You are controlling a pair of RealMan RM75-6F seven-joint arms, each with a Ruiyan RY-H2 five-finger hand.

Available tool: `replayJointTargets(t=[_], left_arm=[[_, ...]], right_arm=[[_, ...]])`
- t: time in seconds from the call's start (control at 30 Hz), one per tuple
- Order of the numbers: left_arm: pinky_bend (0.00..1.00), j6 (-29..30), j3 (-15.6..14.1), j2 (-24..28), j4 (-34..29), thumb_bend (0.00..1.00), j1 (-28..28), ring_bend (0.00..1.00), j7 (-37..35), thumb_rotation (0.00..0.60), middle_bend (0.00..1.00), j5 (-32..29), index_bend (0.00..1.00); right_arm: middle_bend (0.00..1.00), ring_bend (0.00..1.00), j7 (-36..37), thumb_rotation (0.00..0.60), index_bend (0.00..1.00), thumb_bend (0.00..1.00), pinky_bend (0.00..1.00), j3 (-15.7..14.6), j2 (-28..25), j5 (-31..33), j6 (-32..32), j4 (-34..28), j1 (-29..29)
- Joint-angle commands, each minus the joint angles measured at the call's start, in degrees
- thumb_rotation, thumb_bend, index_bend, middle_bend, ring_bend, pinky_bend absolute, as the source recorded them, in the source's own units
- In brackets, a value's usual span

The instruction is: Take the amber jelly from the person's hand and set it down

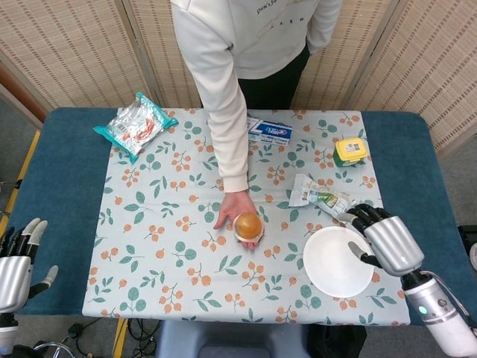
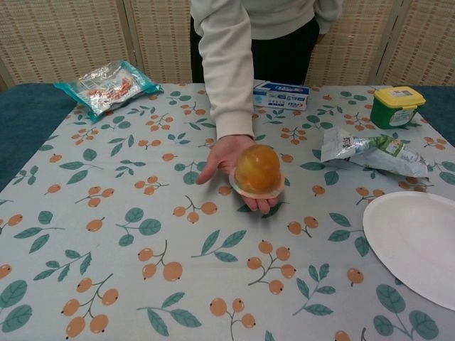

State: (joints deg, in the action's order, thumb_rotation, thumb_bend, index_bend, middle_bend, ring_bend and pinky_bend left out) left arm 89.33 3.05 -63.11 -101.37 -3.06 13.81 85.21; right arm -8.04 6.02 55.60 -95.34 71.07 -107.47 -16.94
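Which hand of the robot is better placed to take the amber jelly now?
The right hand, probably: it is over the white plate's edge, nearer the amber jelly than the left hand at the table's corner.
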Motion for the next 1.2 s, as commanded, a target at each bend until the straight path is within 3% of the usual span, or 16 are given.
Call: replayJointTargets(t=[0.03, 0.3, 0.67, 1.2], left_arm=[[0.06, 0.2, -0.1, 0.0, 0.0, 0.28, 0.2, 0.11, -0.1, 0.600, 0.04, 0.1, 0.05], [0.06, 1.2, -0.4, 0.3, 0.5, 0.28, 1.2, 0.11, -0.8, 0.600, 0.04, -0.1, 0.05], [0.06, 1.4, -0.7, 0.4, 0.8, 0.28, 1.9, 0.11, -1.1, 0.600, 0.04, -0.3, 0.05], [0.06, 1.5, -0.8, 0.3, 1.6, 0.28, 2.7, 0.11, -1.8, 0.600, 0.04, -0.7, 0.05]], right_arm=[[0.27, 0.22, -3.5, 0.600, 0.26, 0.28, 0.36, 3.1, 2.0, 2.8, -9.8, -3.3, -7.9], [0.13, 0.12, -10.4, 0.600, 0.01, 0.20, 0.36, 6.7, 9.7, 14.6, -22.8, -1.9, -18.9], [0.12, 0.11, -18.9, 0.600, 0.00, 0.20, 0.36, 6.1, 21.9, 25.4, -29.3, 7.6, -29.0], [0.15, 0.11, -22.5, 0.600, 0.01, 0.21, 0.36, 3.5, 29.8, 32.6, -29.7, 16.7, -35.1]])
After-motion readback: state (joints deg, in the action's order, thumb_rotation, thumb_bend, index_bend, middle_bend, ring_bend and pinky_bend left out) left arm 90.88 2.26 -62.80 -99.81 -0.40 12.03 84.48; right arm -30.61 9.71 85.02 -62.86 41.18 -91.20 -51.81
